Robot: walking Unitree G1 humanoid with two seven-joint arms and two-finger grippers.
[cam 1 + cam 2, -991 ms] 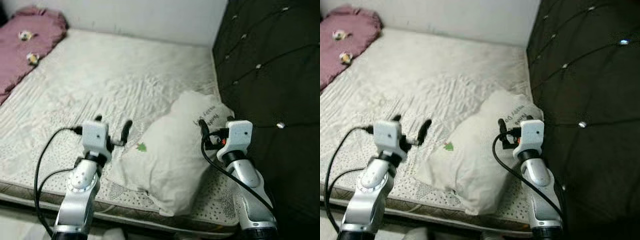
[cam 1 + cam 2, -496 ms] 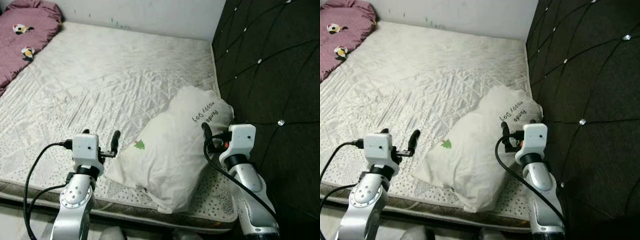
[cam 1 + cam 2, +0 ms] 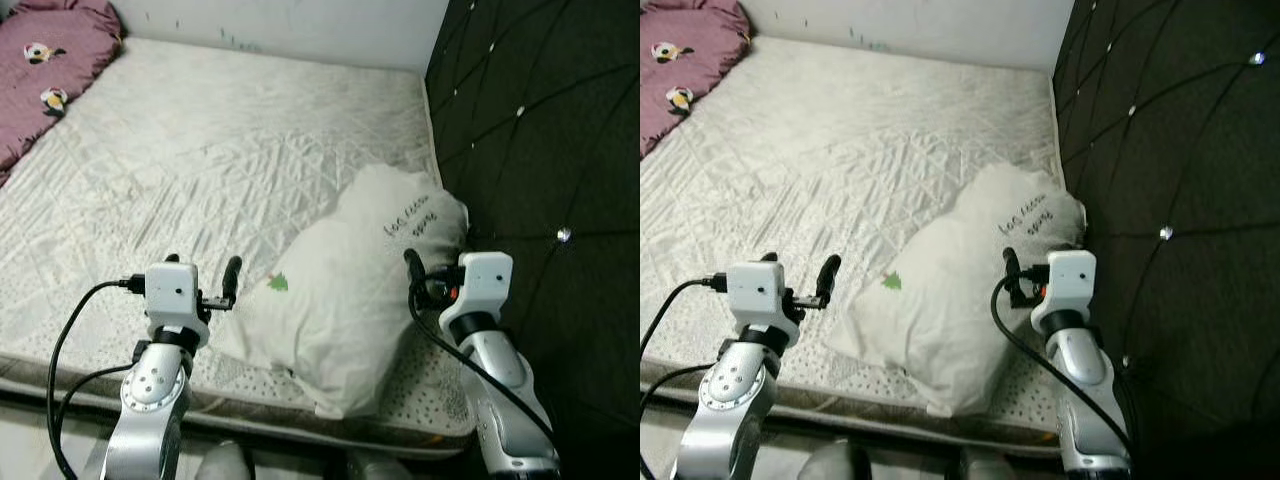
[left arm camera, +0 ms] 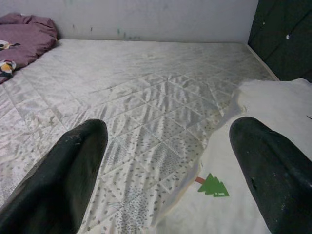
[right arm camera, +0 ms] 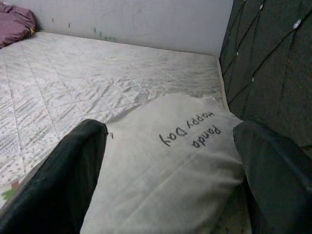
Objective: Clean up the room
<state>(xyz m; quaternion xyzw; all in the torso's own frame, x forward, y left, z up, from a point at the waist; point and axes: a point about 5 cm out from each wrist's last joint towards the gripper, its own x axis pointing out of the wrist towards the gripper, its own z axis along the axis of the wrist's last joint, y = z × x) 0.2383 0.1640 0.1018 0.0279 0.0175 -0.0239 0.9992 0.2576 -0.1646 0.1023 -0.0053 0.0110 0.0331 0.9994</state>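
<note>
White and soft, the pillow [image 3: 350, 300] lies on the bed [image 3: 200, 160], at the near right corner of the quilted mattress, its far end against the dark tufted headboard [image 3: 540, 130]. We see our two grippers flanking it. The left gripper [image 3: 200, 275] hovers just beside the pillow's near left edge, its fingers [image 4: 58, 180] spread wide, holding nothing. The right gripper [image 3: 410, 270] sits at the pillow's right side, close to the headboard, also spread wide and empty.

Compared with a second ago, the whole scene has shifted in our head views, so the camera has moved. The pillow lies on the same corner of the mattress, and both grippers remain on either side of it without closing.

Our left wrist view picks out a small green tree print [image 4: 213, 186] on the pillow's edge, lying between the two fingers. Our right wrist view reads the handwriting on the pillow [image 5: 190, 134], "Happy Day Panda", upside down there. Farther off, a mauve blanket [image 3: 45, 70] with small panda figures lies along the far left side of the bed, well apart from the pillow.
</note>
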